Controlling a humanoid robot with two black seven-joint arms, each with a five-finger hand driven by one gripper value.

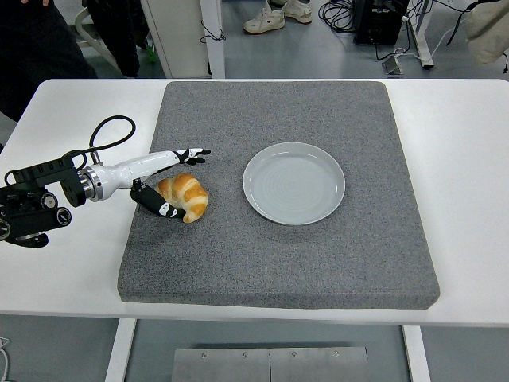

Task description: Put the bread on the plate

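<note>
The near edge of the white table (pixel 64 278) is seen at 6 o'clock, with bare white surface either side of a grey mat (pixel 278 255) that covers most of the middle.

On the left part of the mat, at about 9 o'clock from the plate, the bread (pixel 184 196) (a croissant, golden with pale stripes) is lying flat on the mat, well apart from the plate. It is not on the plate yet.

The left hand (pixel 163 179) is brought in from the 9 o'clock edge on a black arm with a white forearm shell. The hand is spread around the croissant's left end: the thumb (pixel 155 204) is laid low against the near-left side of the bread, touching or just beside it, while the other fingers (pixel 191 153) are held straight out above and beyond the bread's far side, not pressed on it. No closed grasp is seen; the bread is bracketed, not lifted.

The plate (pixel 294 183), 1 round pale grey-white dish, is set near the mat's centre, toward 3 o'clock from the bread, and nothing is on it.

The right arm is not seen.

At 12 o'clock, beyond the table's far edge, a person's shoes (pixel 277 14) and dark clothing (pixel 36 44) at 11 o'clock are seen on the grey floor.
</note>
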